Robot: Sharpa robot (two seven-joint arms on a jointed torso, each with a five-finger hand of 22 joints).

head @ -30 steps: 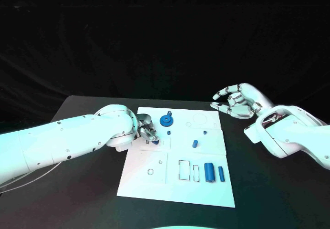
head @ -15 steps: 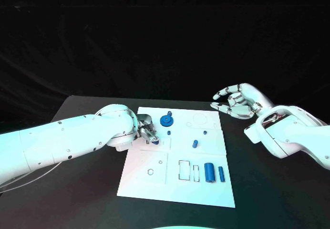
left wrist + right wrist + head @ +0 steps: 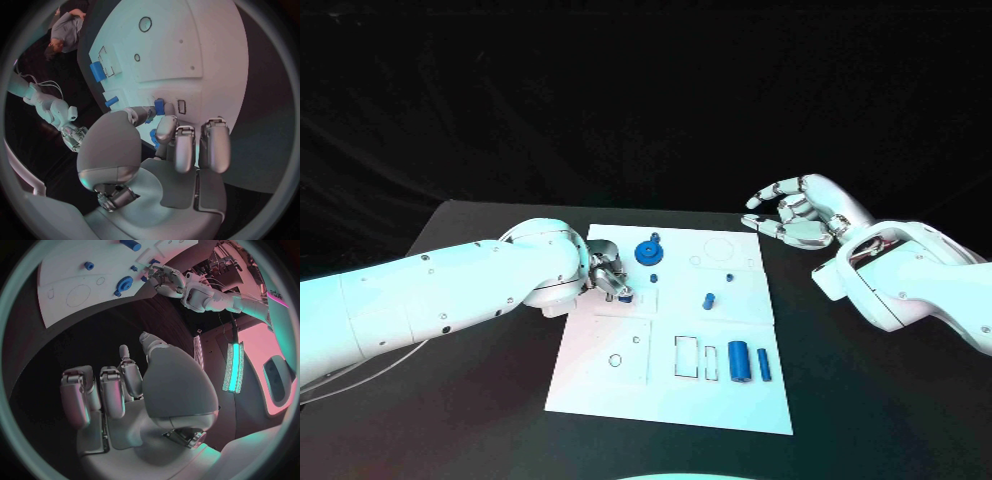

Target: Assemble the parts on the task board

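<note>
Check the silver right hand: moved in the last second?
No. The silver right hand hangs at the same spot off the white task board's far right corner, fingers curled, holding nothing.

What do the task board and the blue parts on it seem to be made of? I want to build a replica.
The task board looks like matte white plastic or painted sheet: flat, even, with no glare and thin dark outlines marking the slots. The blue parts, such as the round one and the upright cylinders, look like moulded or printed plastic: a uniform saturated colour with a dull sheen. Neither can be confirmed by look alone.
</note>
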